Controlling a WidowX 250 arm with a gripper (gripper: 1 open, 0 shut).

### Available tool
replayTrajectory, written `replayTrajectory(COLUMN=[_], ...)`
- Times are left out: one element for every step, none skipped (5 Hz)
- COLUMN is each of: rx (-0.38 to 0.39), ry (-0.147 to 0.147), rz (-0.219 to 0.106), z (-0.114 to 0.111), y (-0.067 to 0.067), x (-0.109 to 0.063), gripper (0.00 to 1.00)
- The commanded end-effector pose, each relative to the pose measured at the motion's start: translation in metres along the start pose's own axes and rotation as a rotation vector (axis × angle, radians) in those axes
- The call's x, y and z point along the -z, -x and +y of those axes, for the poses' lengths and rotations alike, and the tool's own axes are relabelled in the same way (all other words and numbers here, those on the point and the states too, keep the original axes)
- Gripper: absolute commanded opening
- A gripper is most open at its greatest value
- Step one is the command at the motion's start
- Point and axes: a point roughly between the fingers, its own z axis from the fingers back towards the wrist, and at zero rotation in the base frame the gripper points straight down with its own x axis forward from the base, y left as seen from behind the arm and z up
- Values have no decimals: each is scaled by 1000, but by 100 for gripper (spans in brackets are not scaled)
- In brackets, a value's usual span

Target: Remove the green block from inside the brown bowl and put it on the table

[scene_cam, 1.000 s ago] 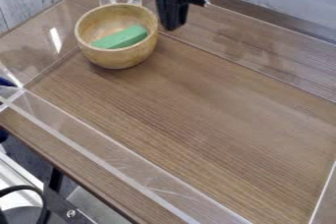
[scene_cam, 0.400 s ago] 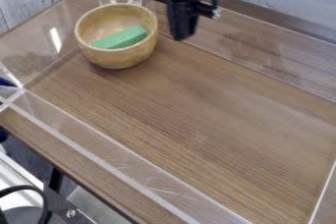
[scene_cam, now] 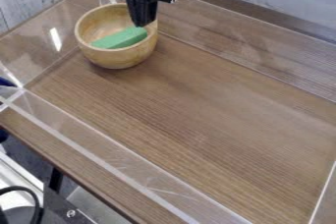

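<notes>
The brown bowl [scene_cam: 116,41] sits on the table [scene_cam: 197,110] at the back left. The green block [scene_cam: 122,38] lies flat inside it, on the yellowish floor. My gripper [scene_cam: 143,19] hangs over the bowl's far right rim, just above and behind the block. Its dark fingers are pressed together, shut on nothing. The block is apart from the fingertips.
Clear plastic walls [scene_cam: 53,120] run along the table's edges, with one low wall at the front left and another behind the bowl. Wood-grain surface stretches to the right and front of the bowl. A dark stand shows at the bottom left corner.
My gripper has swung left from beside the bowl's right side to above the bowl's far rim. It stays shut. Bowl and block have not moved.
</notes>
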Motion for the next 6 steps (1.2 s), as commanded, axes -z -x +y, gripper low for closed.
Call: replayTrajectory(rx=[-21, -39, -52, -63, -74, -85], ry=[-34, -38, -40, -39, -38, -38], rz=[-56, -49, -42, -38, -35, -30], z=[16, 29, 42, 52, 61, 68], y=[-8, -11, -14, -16, -18, -20], x=[-14, -6, 1, 7, 12, 17], gripper=[0, 0, 0, 0, 0, 0])
